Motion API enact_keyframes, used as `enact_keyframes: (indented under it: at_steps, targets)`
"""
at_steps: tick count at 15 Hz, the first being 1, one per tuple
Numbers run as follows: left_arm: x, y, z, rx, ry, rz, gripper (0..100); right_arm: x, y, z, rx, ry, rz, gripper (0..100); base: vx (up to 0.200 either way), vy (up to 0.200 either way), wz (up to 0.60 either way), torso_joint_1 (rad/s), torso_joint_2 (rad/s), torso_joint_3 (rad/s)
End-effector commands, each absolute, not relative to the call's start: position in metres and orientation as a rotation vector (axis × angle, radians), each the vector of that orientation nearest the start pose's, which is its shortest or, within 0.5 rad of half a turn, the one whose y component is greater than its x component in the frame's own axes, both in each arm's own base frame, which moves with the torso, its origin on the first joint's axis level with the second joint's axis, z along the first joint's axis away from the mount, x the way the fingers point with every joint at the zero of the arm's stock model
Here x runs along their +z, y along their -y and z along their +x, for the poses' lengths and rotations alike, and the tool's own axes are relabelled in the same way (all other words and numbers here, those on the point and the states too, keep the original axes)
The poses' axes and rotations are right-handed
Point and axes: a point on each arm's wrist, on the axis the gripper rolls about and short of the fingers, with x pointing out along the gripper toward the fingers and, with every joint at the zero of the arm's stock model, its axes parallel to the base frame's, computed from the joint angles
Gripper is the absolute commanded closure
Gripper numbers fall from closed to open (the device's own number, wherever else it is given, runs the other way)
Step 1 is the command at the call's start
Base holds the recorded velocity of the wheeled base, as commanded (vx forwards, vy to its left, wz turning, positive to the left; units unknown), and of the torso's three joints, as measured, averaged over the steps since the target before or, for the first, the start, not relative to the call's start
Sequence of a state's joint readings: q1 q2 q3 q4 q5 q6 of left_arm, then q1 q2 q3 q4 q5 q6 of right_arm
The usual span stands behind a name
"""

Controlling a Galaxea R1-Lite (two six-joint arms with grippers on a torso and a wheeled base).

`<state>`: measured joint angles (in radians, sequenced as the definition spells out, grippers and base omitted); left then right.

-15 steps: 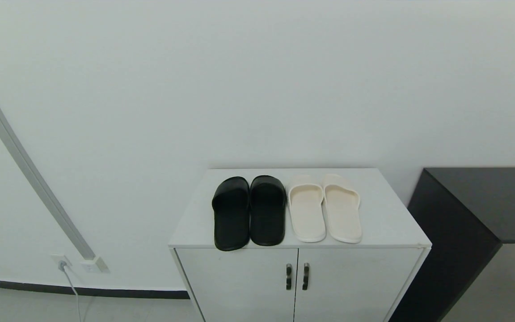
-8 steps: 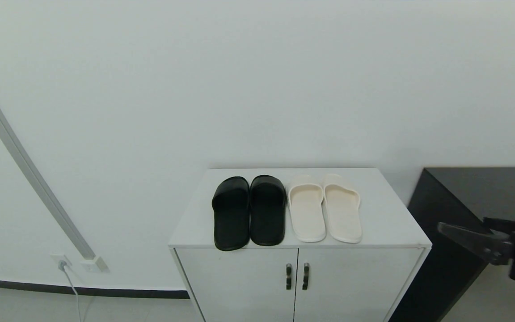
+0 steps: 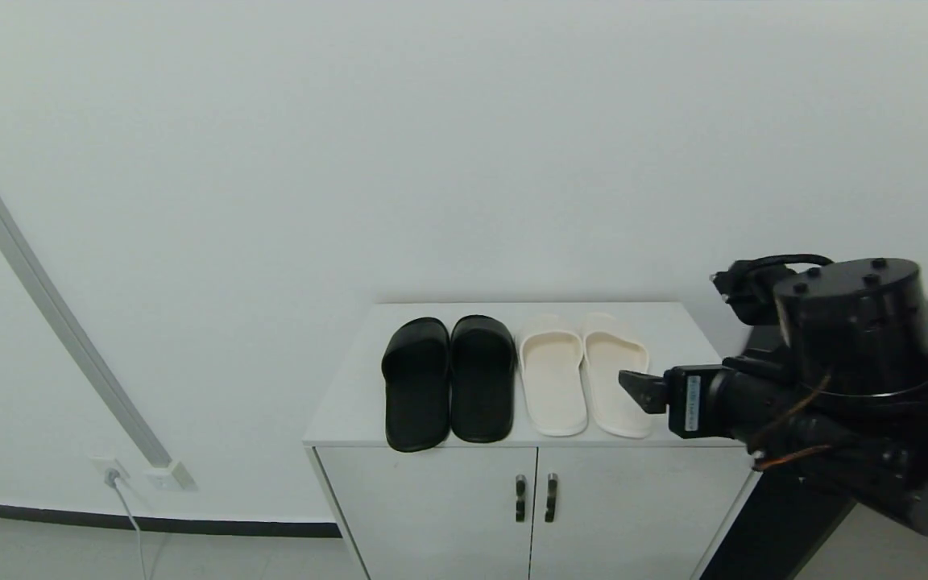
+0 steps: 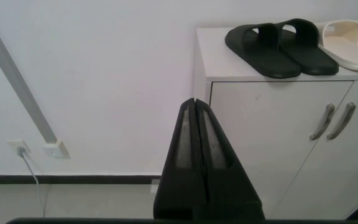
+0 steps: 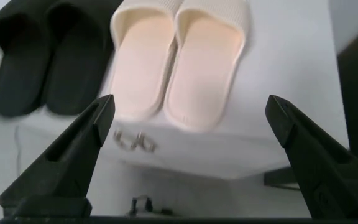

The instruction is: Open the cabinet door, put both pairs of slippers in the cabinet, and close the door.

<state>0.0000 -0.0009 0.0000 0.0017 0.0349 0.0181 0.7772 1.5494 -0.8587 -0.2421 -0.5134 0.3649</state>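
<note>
Two pairs of slippers, where do you have them?
— Both on top of the cabinet (image 3: 347, 411), side by side, toes to the wall. I see the black slippers (image 3: 464, 387) on the left and the cream slippers (image 3: 573, 395) touching them on the right, heels near the front edge.
— And the doors?
— Both doors (image 3: 432, 515) are closed, with the handles (image 3: 520, 498) side by side at the middle seam.
— Your right gripper?
— My right gripper (image 3: 635, 388) sits at the cabinet's right front corner, higher than the top, still short of the cream slippers. Its fingers (image 5: 73, 149) are spread wide with nothing between them. From the head camera the tip overlaps the heel, but it doesn't touch.
— Left?
— My left gripper (image 4: 194, 109) hangs a little higher than the cabinet top, off its left front corner and apart from it. Its fingers are pressed flat together, empty.
— Anything else?
— A dark table (image 3: 786, 532) stands right of the cabinet, and a wall socket (image 3: 112, 470) with a cable (image 3: 134, 524) sits low on the left.
</note>
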Motion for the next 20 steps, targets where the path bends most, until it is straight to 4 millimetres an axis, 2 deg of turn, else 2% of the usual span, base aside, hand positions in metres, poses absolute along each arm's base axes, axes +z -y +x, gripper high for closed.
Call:
enact_keyframes:
  at_steps: [1,3,4,6,10,15,20]
  targets:
    - [0.075,-0.001,-0.023,0.035,-0.002,0.018,100,0.167,-0.213,0.230,0.108,-0.396,0.048,0,0.000,0.000,0.00,0.000,0.00,0.000]
    - [0.075,-0.001,-0.023,0.035,-0.002,0.018,100,0.150,-0.227,0.246,0.101,-0.371,0.056,0,0.000,0.000,0.00,0.000,0.00,0.000]
    - [0.075,-0.001,-0.023,0.035,-0.002,0.018,100,0.146,-0.230,0.250,0.102,-0.368,0.051,0,0.000,0.000,0.00,0.000,0.00,0.000]
    - [0.075,-0.001,-0.023,0.035,-0.002,0.017,100,0.130,-0.238,0.272,0.087,-0.338,0.042,0,0.000,0.000,0.00,0.000,0.00,0.000]
    - [0.075,-0.001,-0.023,0.035,-0.002,0.017,100,0.108,-0.247,0.305,0.071,-0.333,0.047,0,0.000,0.000,0.00,0.000,0.00,0.000]
    - [0.075,-0.001,-0.023,0.035,-0.002,0.017,100,0.097,-0.253,0.350,0.047,-0.289,0.043,0,0.000,0.000,0.00,0.000,0.00,0.000]
    - [0.075,-0.001,-0.023,0.035,-0.002,0.017,100,0.090,-0.258,0.377,0.038,-0.259,0.031,0,0.000,0.000,0.00,0.000,0.00,0.000]
